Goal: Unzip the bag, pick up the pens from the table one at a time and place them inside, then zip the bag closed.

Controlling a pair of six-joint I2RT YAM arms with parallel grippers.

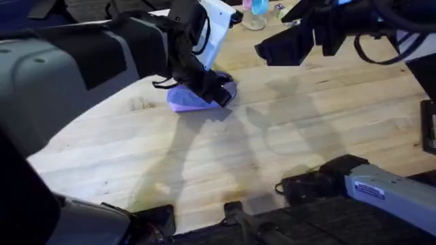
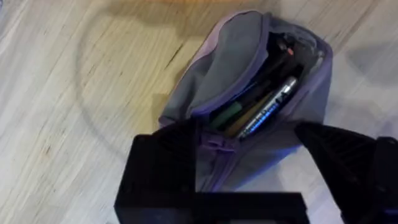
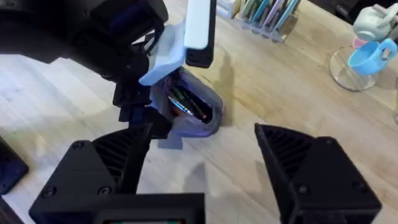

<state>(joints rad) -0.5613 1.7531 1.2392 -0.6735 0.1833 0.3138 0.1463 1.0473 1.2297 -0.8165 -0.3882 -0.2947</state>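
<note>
The lavender bag (image 1: pixel 187 101) sits on the table (image 1: pixel 286 129) with its zipper open and its mouth gaping (image 2: pixel 249 56). Several pens (image 2: pixel 267 109) lie inside it, and they also show in the right wrist view (image 3: pixel 186 106). My left gripper (image 1: pixel 221 92) is down at the bag's end. It is open (image 2: pixel 245 132), with one black finger (image 2: pixel 165 165) against the zipper end and the other (image 2: pixel 348 158) beside the fabric. My right gripper (image 1: pixel 279 47) hangs open and empty (image 3: pixel 204 129) above the table, to the right of the bag.
A clear-based stand with a blue cup (image 1: pixel 255 15) (image 3: pixel 364 56) stands at the table's far edge. Beside it is a clear holder of coloured sticks (image 3: pixel 267 15). A black object (image 1: pixel 429 133) sits at the right edge.
</note>
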